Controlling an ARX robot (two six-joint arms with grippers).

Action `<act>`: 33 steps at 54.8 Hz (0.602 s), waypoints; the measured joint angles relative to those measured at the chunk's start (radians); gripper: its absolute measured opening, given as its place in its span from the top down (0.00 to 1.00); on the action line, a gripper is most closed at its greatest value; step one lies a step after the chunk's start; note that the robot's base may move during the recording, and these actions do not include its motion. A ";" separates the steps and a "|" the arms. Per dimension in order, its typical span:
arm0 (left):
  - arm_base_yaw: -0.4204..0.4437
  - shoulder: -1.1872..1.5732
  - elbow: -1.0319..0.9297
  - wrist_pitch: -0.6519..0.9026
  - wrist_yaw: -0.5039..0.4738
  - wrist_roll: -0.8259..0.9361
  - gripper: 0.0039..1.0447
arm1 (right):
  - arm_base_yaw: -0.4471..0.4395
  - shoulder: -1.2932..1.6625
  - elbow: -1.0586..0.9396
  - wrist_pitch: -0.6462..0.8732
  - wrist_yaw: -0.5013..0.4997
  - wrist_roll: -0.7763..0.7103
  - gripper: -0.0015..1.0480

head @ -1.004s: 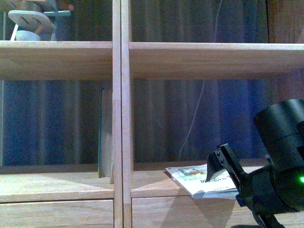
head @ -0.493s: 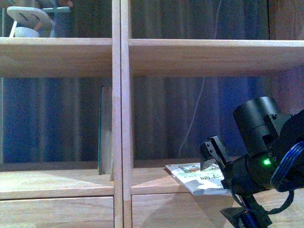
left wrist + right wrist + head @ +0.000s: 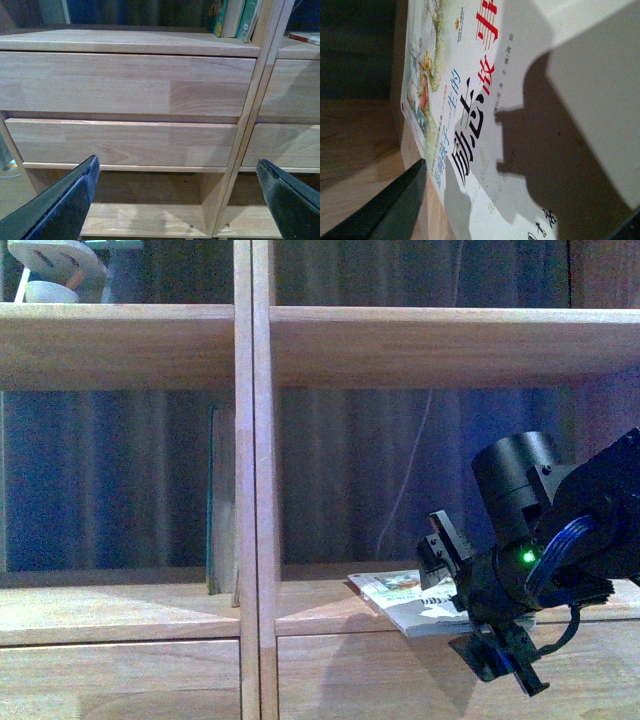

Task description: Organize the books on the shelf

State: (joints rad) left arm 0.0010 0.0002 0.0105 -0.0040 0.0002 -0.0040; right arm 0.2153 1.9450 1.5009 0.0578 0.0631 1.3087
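Two black characters, 励志, show on the paperback (image 3: 470, 125) facing the wide-spread right gripper (image 3: 527, 192).

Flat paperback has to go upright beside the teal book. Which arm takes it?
Right. The right gripper is at the pale paperback lying flat in the right column, jaws open. The left gripper faces the drawer fronts lower down, away from it.

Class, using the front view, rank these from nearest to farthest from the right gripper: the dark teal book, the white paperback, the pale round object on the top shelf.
1. White paperback, lying flat beside the right gripper.
2. Dark teal book, upright in the left compartment.
3. Pale round object, upper left shelf.
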 joint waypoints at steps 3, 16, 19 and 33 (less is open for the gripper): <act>0.000 0.000 0.000 0.000 0.000 0.000 0.07 | -0.003 0.000 0.003 0.000 0.001 -0.004 0.46; 0.000 0.000 0.000 0.000 0.000 0.000 0.07 | -0.012 0.000 0.003 0.008 -0.004 -0.019 0.80; 0.000 0.000 0.000 0.000 0.000 0.000 0.07 | -0.014 -0.001 0.003 0.017 -0.009 -0.023 0.87; 0.000 0.000 0.000 0.000 0.000 0.000 0.07 | -0.031 -0.022 -0.011 0.055 -0.047 -0.047 0.93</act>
State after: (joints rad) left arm 0.0010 0.0002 0.0105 -0.0040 0.0002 -0.0040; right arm 0.1844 1.9228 1.4902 0.1131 0.0162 1.2621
